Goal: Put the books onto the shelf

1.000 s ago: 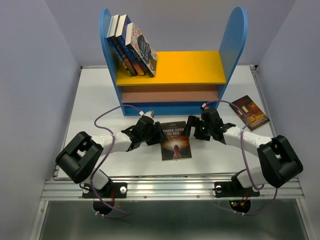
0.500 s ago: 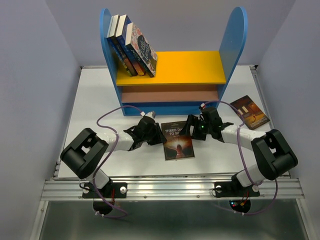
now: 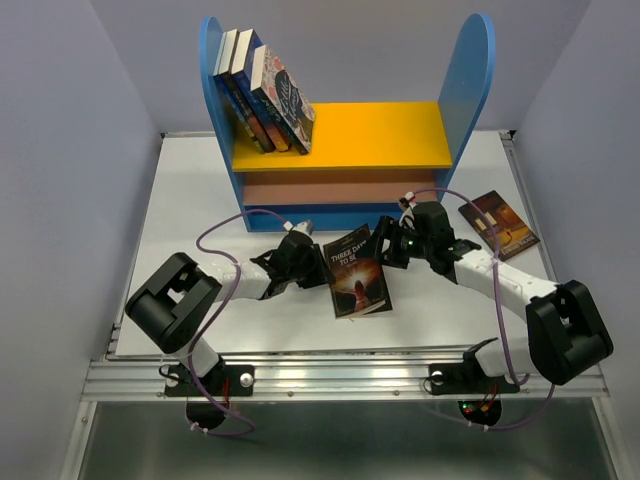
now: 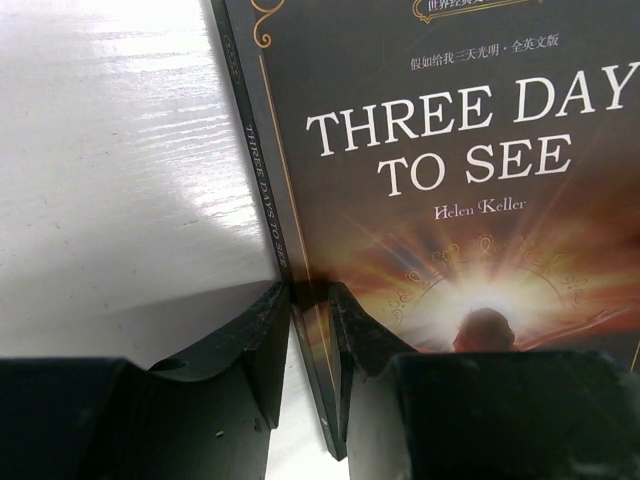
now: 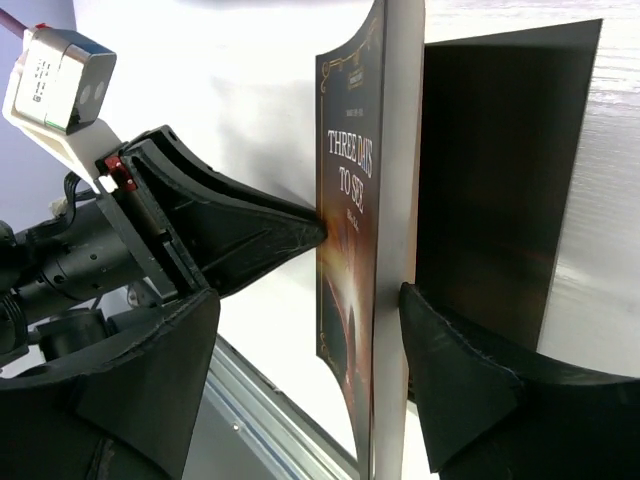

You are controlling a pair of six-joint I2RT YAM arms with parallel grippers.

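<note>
The Three Days to See book (image 3: 358,275) lies skewed on the table in front of the shelf (image 3: 345,135), its right side raised. My left gripper (image 3: 318,268) is shut on the spine edge; in the left wrist view both jaws (image 4: 310,300) pinch the spine of the book (image 4: 450,160). My right gripper (image 3: 386,250) is open and straddles the opposite edge. In the right wrist view the book (image 5: 365,250) stands edge-on between the wide jaws of the right gripper (image 5: 305,300), the right finger (image 5: 455,390) against its pages. Three books (image 3: 265,95) lean on the yellow board.
Another book (image 3: 500,224) with a dark orange cover lies flat on the table to the right of the shelf. The shelf's brown lower board (image 3: 340,187) sits just behind both grippers. The table's metal front rail (image 3: 340,375) runs behind the arm bases.
My left gripper has closed on the book's spine edge and my right gripper has tipped the book up and askew. My right gripper has narrowed and moved back to the book's right edge.
</note>
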